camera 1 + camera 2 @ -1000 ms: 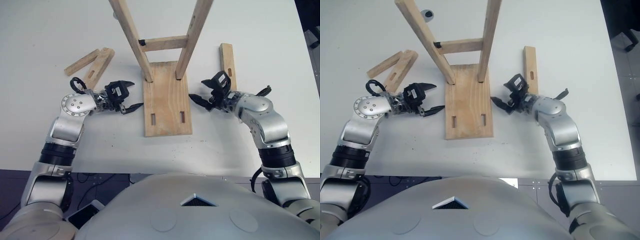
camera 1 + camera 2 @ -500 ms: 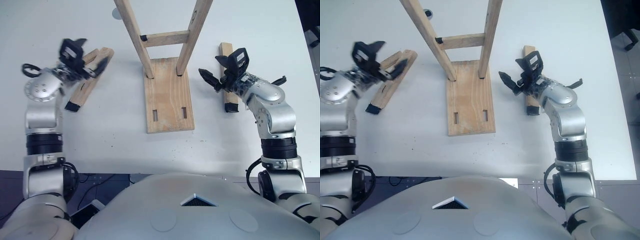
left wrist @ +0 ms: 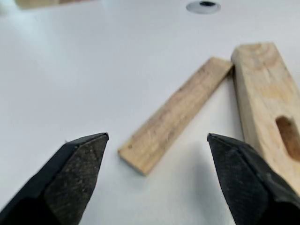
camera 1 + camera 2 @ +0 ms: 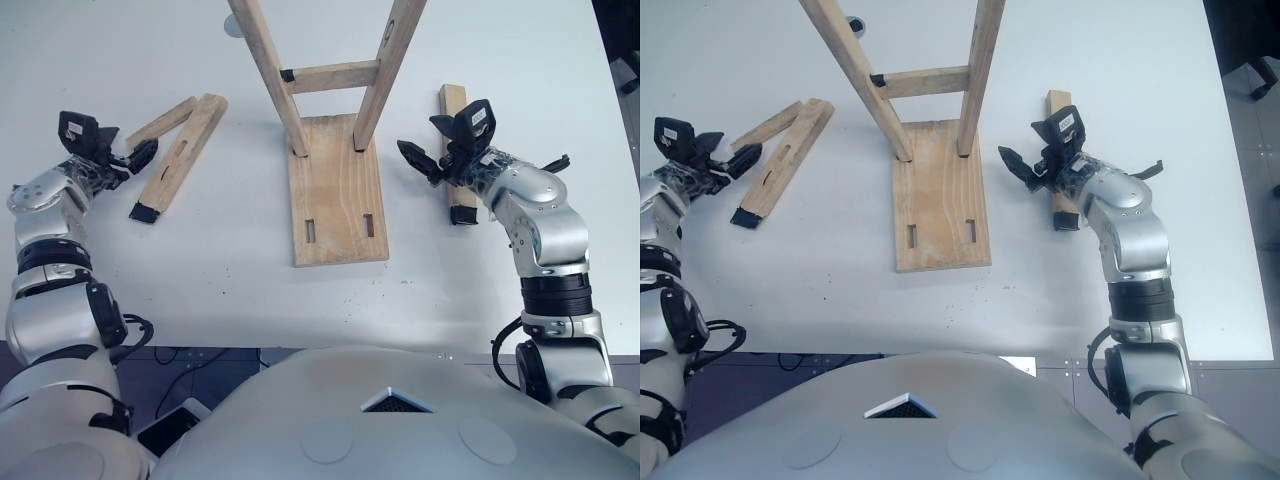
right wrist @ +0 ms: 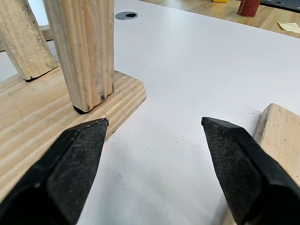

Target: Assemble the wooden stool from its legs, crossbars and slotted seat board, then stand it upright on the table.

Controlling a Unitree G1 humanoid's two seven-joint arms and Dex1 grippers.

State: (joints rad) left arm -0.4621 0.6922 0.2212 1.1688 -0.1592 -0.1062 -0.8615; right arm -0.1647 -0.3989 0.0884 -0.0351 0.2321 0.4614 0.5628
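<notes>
Table (image 4: 200, 270): white surface carrying all parts.
Seat board (image 4: 335, 195): lies flat at frame centre, long axis running near to far.
Empty slots (image 4: 313, 231): two, side by side at the board's near end.
Right gripper (image 5: 154, 121): fingers spread wide, holding nothing; right of centre, between the board's far right corner and the right loose leg.
Right loose leg (image 4: 454, 105): flat on the table, right of the board.
Left gripper (image 3: 158, 136): fingers spread wide, holding nothing; at the left edge, facing the near end of the loose crossbar.
Loose crossbar (image 3: 176, 115): thin strip at upper left, touching the left loose leg.
Left loose leg (image 4: 180, 155): slotted, lies diagonally.
Mounted legs (image 4: 268, 70): two, seated in the board's far end.
Fitted crossbar (image 4: 332, 77): joins both mounted legs.
</notes>
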